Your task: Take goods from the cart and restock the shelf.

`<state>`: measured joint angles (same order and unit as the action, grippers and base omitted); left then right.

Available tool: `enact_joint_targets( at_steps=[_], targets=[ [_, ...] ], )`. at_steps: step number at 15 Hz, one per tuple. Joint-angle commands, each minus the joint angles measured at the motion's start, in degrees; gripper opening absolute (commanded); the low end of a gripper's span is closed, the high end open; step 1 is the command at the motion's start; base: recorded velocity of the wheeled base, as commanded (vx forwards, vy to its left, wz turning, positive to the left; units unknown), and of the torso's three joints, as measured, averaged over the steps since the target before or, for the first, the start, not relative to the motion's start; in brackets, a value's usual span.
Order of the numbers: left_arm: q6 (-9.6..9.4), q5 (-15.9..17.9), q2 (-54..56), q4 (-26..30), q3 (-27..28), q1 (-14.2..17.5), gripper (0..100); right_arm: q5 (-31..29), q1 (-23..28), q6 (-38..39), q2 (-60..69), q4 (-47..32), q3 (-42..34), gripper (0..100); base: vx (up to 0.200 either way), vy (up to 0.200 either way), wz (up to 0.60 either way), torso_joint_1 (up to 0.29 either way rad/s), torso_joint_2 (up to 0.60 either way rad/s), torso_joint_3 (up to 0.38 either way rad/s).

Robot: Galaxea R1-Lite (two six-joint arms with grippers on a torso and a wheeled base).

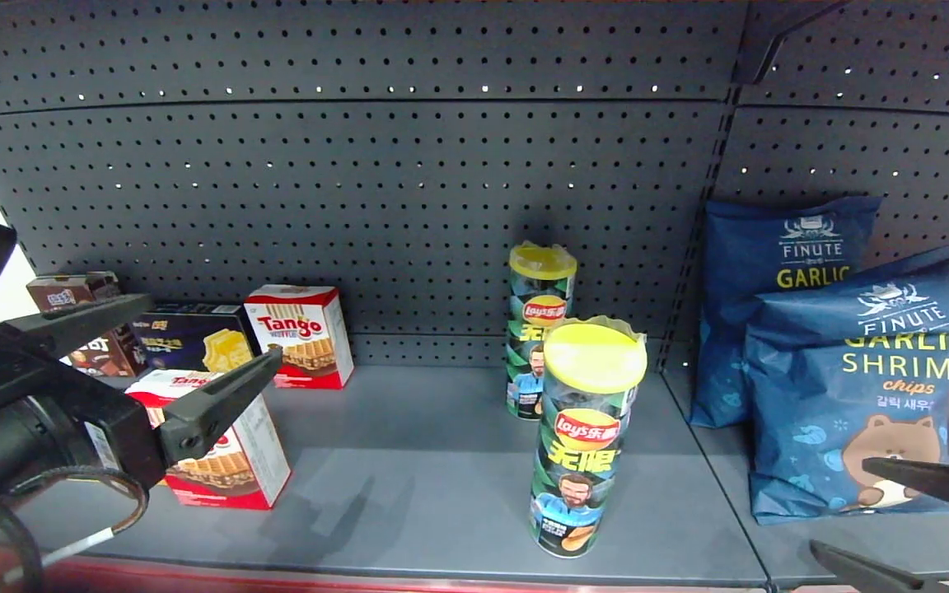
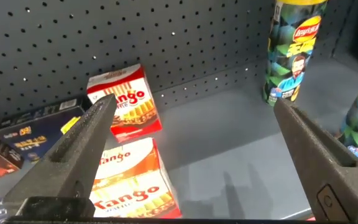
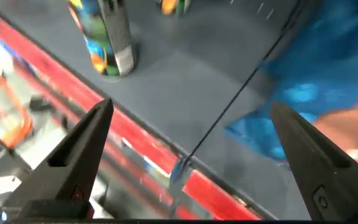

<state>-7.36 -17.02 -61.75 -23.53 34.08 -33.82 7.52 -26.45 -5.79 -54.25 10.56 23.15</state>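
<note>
Left gripper [image 1: 212, 328] jaws apart, empty, over near wafer box [image 1: 231, 465]; right gripper [image 1: 841, 506] likewise apart, empty, by blue bags [image 1: 853, 362]; chip cans [image 1: 586, 436] lined near-to-far on shelf [image 1: 409, 469], labels forward, likely for display.

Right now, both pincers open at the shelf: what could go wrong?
1. The front tall chip can with yellow lid stands near the front edge of the grey shelf; a brush from either arm could topple it.
2. The left pincer hangs close to the front red-and-white cardboard wafer box; its lower finger could shove it.
3. The right pincer sits beside the front blue chips bag; a fingertip might snag it.
</note>
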Motion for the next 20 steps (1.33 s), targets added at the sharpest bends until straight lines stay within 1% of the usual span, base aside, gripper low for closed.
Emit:
enact_joint_targets(
  at_steps=[1,2,3,4,6,9,11,20],
  targets=[
    [-0.72,0.1,-0.9,0.0,-0.2,0.8,100,-2.4,-4.0,0.4,-8.0,1.4,0.3,100,0.000,0.000,0.00,0.000,0.00,0.000],
    [-0.72,0.1,-0.9,0.0,-0.2,0.8,100,-2.4,-4.0,0.4,-8.0,1.4,0.3,100,0.000,0.000,0.00,0.000,0.00,0.000],
    [-0.81,0.1,-0.9,-0.1,-0.2,1.0,100,-6.0,-6.0,0.4,-13.0,6.8,0.5,100,0.000,0.000,0.00,0.000,0.00,0.000],
    [-0.81,0.1,-1.0,0.0,-0.3,1.1,100,-6.7,-6.1,0.4,-14.5,7.5,1.1,100,0.000,0.000,0.00,0.000,0.00,0.000],
    [-0.81,0.1,-1.0,0.0,-0.7,1.8,100,-6.7,-6.7,0.4,-17.5,7.5,3.2,100,0.000,0.000,0.00,0.000,0.00,0.000],
    [-0.81,0.1,-0.8,0.0,-1.4,1.8,100,-6.9,-9.4,0.4,-22.2,7.5,8.0,100,0.000,0.000,0.00,0.000,0.00,0.000],
    [-0.90,0.1,-0.8,0.0,-1.4,1.8,100,-6.9,-10.1,0.4,-24.4,7.5,9.6,100,0.000,0.000,0.00,0.000,0.00,0.000],
    [-0.72,0.2,-1.1,0.0,-1.4,1.8,100,-6.9,-11.7,0.3,-27.8,7.6,11.6,100,0.000,0.000,0.00,0.000,0.00,0.000]
  ],
)
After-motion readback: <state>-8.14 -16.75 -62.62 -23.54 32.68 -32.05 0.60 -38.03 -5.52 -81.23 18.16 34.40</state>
